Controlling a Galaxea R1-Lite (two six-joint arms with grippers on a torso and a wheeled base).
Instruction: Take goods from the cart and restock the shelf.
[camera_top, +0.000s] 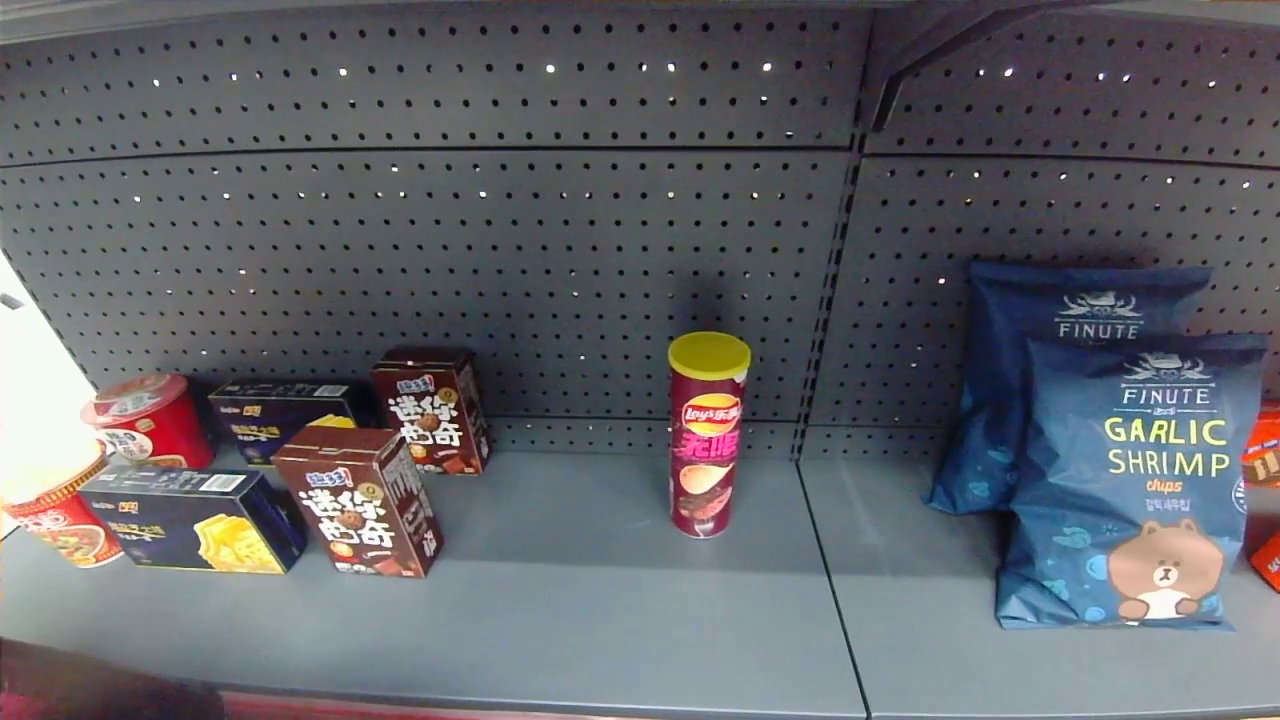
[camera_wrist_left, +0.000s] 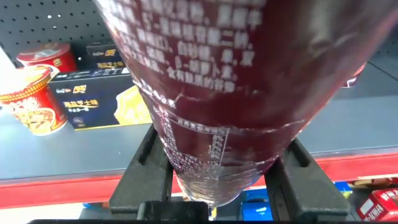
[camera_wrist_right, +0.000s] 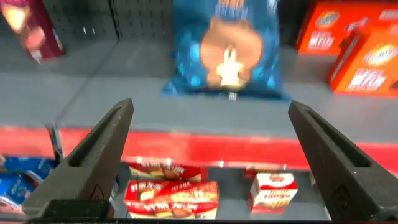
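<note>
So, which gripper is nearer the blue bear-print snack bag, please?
Right: the right gripper faces the blue bag head-on; the left gripper, clamping a maroon can, is by the red noodle cups.

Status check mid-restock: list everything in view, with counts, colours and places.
standing chip can: 1, maroon with yellow lid, upright mid-shelf.
held chip can: 1, maroon, before the shelf's left end.
brown boxes: 2, brown, shelf left.
navy boxes: 2, navy, left of the brown boxes.
noodle cups: 2, red, far left.
chip bags: 2, blue, shelf right, overlapping.
orange boxes: at least 2, orange, right of the bags.
packs: several, red and white, below the shelf edge.
shelf: 1, grey.
left gripper: black, shut on held chip can.
right gripper: black, open, empty.
</note>
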